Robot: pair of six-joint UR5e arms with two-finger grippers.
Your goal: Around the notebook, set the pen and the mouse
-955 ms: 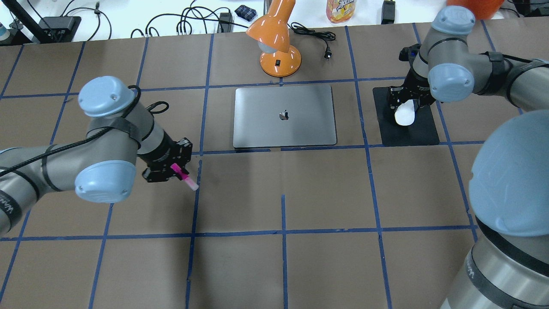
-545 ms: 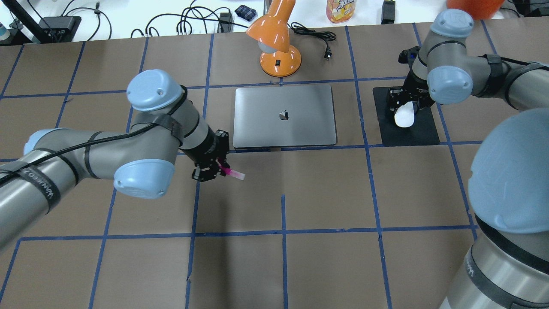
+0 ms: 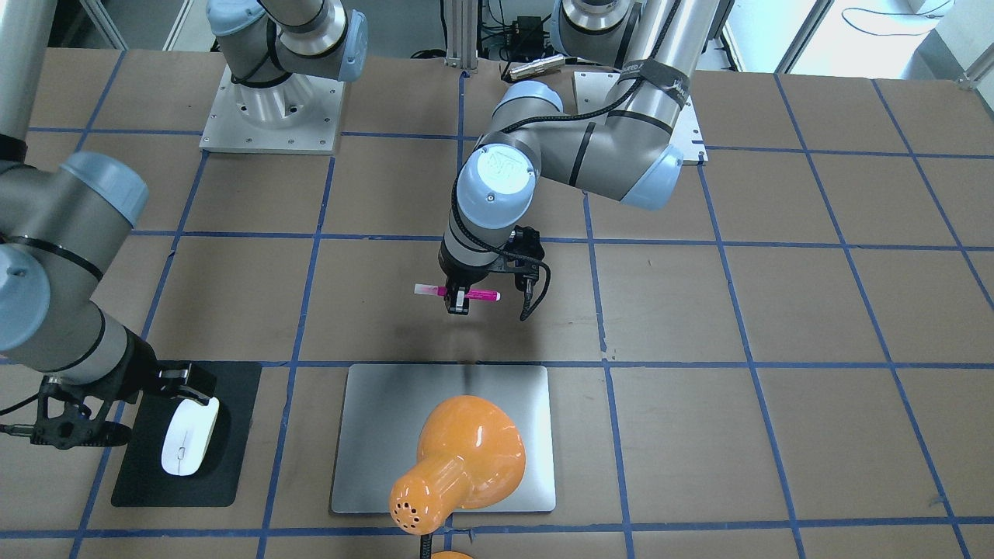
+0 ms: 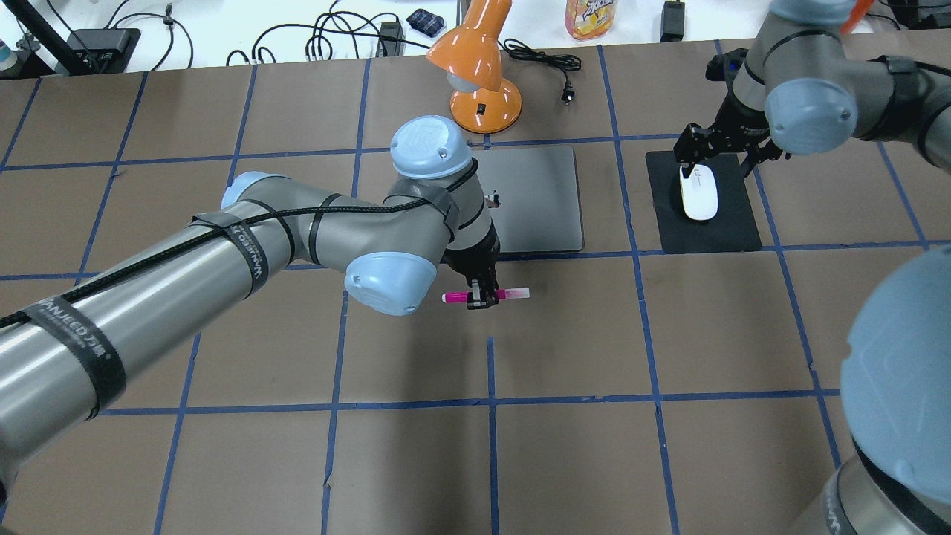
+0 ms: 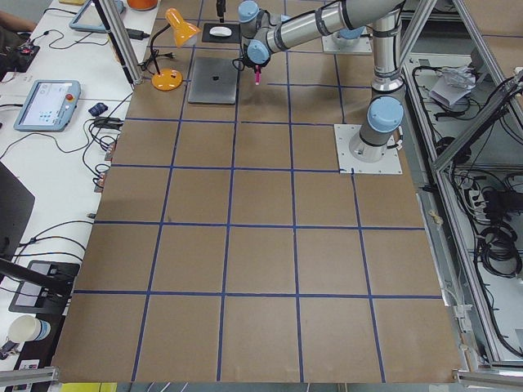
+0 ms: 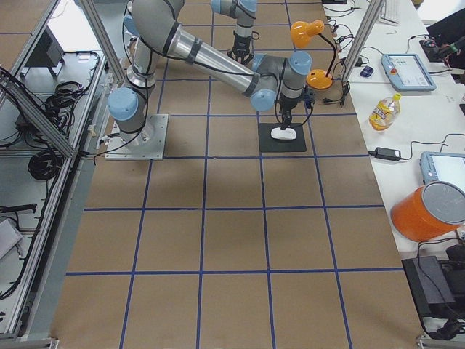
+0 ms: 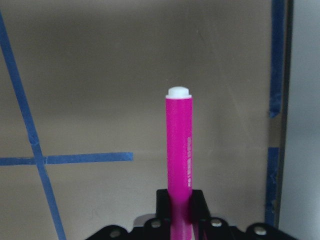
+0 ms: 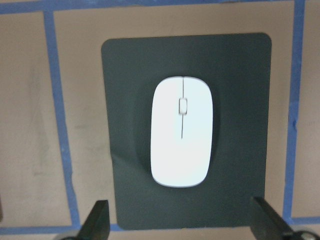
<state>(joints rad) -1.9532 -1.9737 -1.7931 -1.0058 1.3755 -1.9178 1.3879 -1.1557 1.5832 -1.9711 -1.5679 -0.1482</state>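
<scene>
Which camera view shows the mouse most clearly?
The right wrist-mounted view: the mouse fills the centre, seen from straight above, scroll slot visible, on the black mat. The overhead and front-facing views show it small, the side views tiny; the left wrist view misses it.

Brown table (image 4: 572,461) gridded with blue tape (image 4: 416,405), orange desk lamp (image 4: 475,56) at its far edge.

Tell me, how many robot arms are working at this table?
2. The left arm holds the pen beside the notebook; the right arm hangs above the mouse on the black mat. None seems hidden.
</scene>
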